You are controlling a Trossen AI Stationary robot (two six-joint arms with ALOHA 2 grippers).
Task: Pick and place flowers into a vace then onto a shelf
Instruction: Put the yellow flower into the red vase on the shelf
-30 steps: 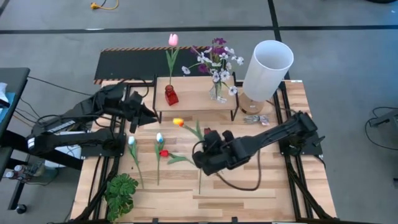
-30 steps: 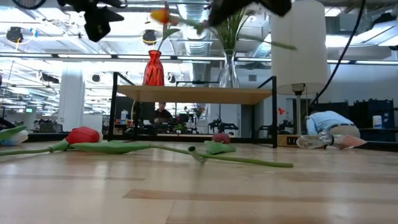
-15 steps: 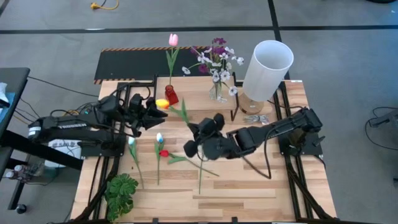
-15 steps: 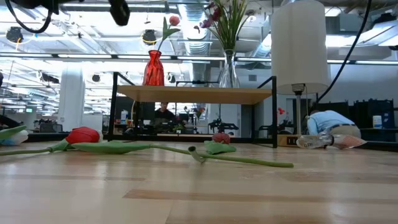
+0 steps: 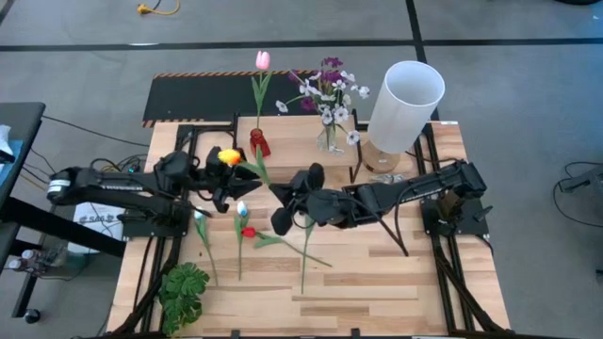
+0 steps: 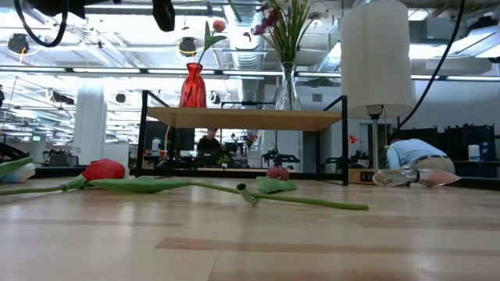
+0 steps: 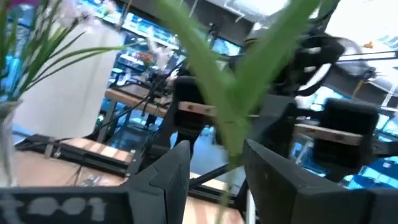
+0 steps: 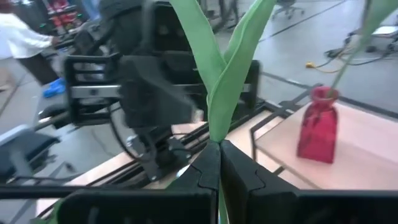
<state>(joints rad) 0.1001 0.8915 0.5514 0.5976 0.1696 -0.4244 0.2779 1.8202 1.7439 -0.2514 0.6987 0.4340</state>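
Note:
My right gripper (image 5: 280, 195) is shut on the stem of an orange tulip (image 5: 228, 157) and holds it in the air in front of the shelf (image 5: 301, 143). My left gripper (image 5: 228, 179) is open. Its fingers stand on either side of the same stem (image 7: 233, 134), just below the long leaves; whether they touch it I cannot tell. On the shelf a red vase (image 5: 259, 143) holds a pink tulip (image 5: 263, 60), and a glass vase (image 5: 329, 139) holds purple and white blossoms. White, red and other tulips (image 5: 242, 231) lie on the table. My right gripper pinches the orange tulip's stem (image 8: 217, 135) between its two fingers, at the place where the long leaves branch off. The fingers reach in about level from the table's right side. The tulip is lifted clear of the table, its head pointing toward the left arm.
A tall white lamp (image 5: 405, 102) stands at the shelf's right end. A green leafy plant (image 5: 184, 294) lies at the near left corner. A black panel (image 5: 203, 94) lies behind the shelf. People show in the room beyond the table (image 6: 410, 156).
My right gripper has risen and carried the orange tulip toward the table's left and far side, turning so the flower head swings over to the left arm. My left gripper has tipped upward and moved toward the right gripper; the stem now stands between its fingers.

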